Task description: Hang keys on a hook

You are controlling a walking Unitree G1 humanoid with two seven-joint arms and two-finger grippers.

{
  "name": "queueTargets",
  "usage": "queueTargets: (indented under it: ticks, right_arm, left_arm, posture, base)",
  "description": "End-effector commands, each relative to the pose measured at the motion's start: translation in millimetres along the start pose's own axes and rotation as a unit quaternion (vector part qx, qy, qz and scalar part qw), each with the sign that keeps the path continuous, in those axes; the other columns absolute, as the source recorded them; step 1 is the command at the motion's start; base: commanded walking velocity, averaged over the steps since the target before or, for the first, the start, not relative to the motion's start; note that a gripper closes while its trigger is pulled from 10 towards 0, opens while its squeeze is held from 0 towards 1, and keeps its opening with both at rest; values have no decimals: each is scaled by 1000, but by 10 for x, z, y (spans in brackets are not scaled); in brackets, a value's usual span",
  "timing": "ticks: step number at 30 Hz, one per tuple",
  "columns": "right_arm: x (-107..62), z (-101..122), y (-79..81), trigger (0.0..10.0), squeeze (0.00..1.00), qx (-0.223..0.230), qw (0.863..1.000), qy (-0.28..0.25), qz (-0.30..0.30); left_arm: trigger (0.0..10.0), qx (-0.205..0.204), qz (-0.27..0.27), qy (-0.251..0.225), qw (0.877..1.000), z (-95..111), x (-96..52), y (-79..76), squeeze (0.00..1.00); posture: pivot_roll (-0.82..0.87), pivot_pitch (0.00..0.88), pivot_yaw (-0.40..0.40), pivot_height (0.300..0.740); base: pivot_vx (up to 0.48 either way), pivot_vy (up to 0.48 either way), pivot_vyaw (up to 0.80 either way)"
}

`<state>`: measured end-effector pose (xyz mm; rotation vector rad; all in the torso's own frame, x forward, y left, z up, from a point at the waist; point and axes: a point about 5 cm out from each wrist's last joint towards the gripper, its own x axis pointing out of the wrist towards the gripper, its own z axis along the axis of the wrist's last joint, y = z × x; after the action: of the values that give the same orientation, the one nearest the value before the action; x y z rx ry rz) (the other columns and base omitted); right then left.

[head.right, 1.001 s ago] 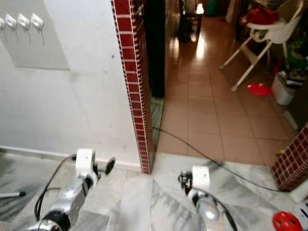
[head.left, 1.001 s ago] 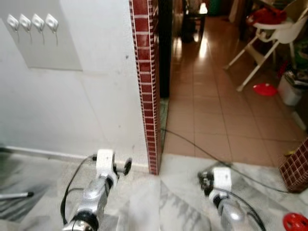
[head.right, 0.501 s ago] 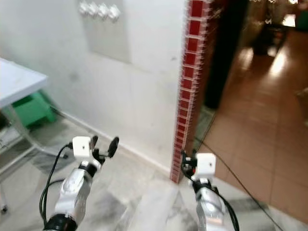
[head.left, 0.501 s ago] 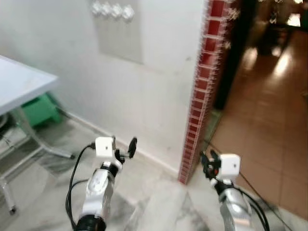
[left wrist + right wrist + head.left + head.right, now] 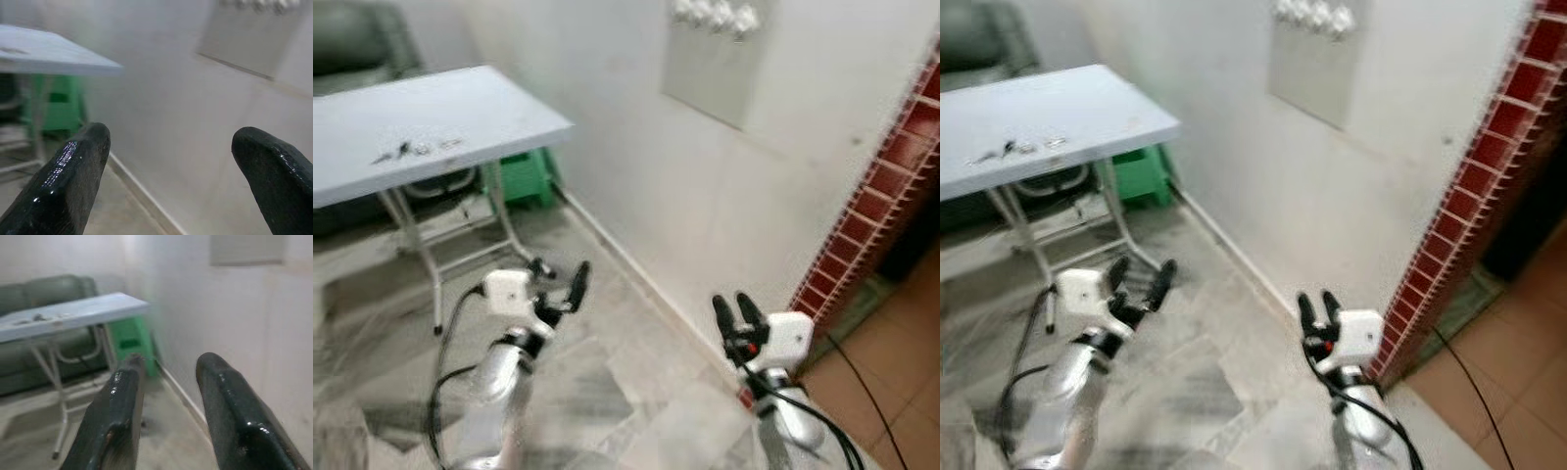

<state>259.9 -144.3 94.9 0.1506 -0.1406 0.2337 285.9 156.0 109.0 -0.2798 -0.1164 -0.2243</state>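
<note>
Both arms held low and forward, nothing carried: a walking posture, judged to suit the approach to the tabletop (image 5: 460,103) at ten o'clock. Left pincer (image 5: 558,284) at seven o'clock of the head view, fingers spread wide, nothing between them; the wrist view confirms the broad gap between the two black pads (image 5: 73,171). Right pincer (image 5: 736,315) at five o'clock, fingers parted by a narrower gap and likewise holding nothing.

Small dark objects on the tabletop near its front edge, probably the keys (image 5: 396,151), with a couple of paler bits just beside them; too small and blurred to tell ring from key. Lying flat, well apart from either pincer, so the pick-up judged not yet begun.

Row of hooks (image 5: 715,14) on a pale panel (image 5: 705,69) on the wall at one o'clock, set high and cut by the upper edge of the frame; hook shapes smeared, exact count hard to make out. Placement there leaves a reach upward once the keys are in hand.

Green stool (image 5: 524,174) tucked under the tabletop by the wall, partly hidden by the folding legs. Red brick pillar (image 5: 891,196) at three o'clock, cropped by the frame edge. Overall blur, most likely from turning.
</note>
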Motion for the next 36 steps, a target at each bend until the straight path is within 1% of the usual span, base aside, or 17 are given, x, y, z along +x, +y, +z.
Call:
queueTargets:
  ticks: [1,3,5,7,9,15,16,21,24,26,29,32,36]
  right_arm:
    - [-50,22,-103,10000,0,-1,1000,9,-20]
    - [-51,36,-111,10000,0,1,1000,12,-21]
    - [-42,51,-107,10000,0,2,1000,12,-20]
    - [-20,91,-76,10000,0,4,1000,9,-18]
    - [5,127,-47,10000,0,3,1000,6,-11]
    - [38,173,-52,10000,0,-4,1000,6,-4]
    - [44,191,-57,10000,0,-7,1000,5,-2]
    - [99,250,-96,10000,0,-20,1000,1,16]
    - [134,262,-139,10000,0,-30,999,5,25]
    - [166,264,-165,10000,0,-35,999,9,37]
    - [172,269,-176,10000,0,-47,998,11,46]
    - [226,306,-239,10000,0,-58,997,10,50]
    - [265,350,-295,10000,0,-67,997,5,46]
  left_arm:
    - [10000,-13,4,1,1000,37,13,-19,0]
    - [10000,-17,15,3,1000,53,19,11,0]
    - [10000,-19,15,1,1000,69,26,16,0]
    - [10000,-8,16,2,1000,87,36,28,0]
    - [10000,-11,15,5,1000,102,55,25,0]
    - [10000,-9,8,8,1000,132,109,10,0]
    - [10000,-16,6,5,1000,145,125,7,0]
    - [10000,-15,-11,3,1000,192,197,-11,0]
    - [10000,0,-30,8,1000,188,242,-30,0]
    - [10000,15,-54,10,998,207,292,-61,0]
    - [10000,15,-57,9,998,219,300,-56,0]
    - [10000,25,-51,8,998,252,353,11,0]
    - [10000,30,-51,6,998,281,386,41,0]
  posture:
    - [-43,0,2,740]
    - [-41,0,3,740]
    - [-41,0,3,740]
    - [-38,0,2,740]
    - [-42,0,2,740]
    - [-41,0,0,740]
    - [-41,0,0,740]
    - [-39,0,-4,740]
    - [-27,0,-16,740]
    - [-30,0,-13,740]
    - [-31,0,-12,740]
    - [-30,0,-17,740]
    - [-32,0,-17,740]
  base:
    - [0,0,800]
    - [0,0,800]
    - [0,0,800]
    - [0,0,800]
    - [0,0,800]
    - [0,0,800]
    - [0,0,800]
    - [0,0,800]
    - [0,0,800]
    - [0,0,800]
    - [0,0,800]
    - [0,0,800]
    - [0,0,800]
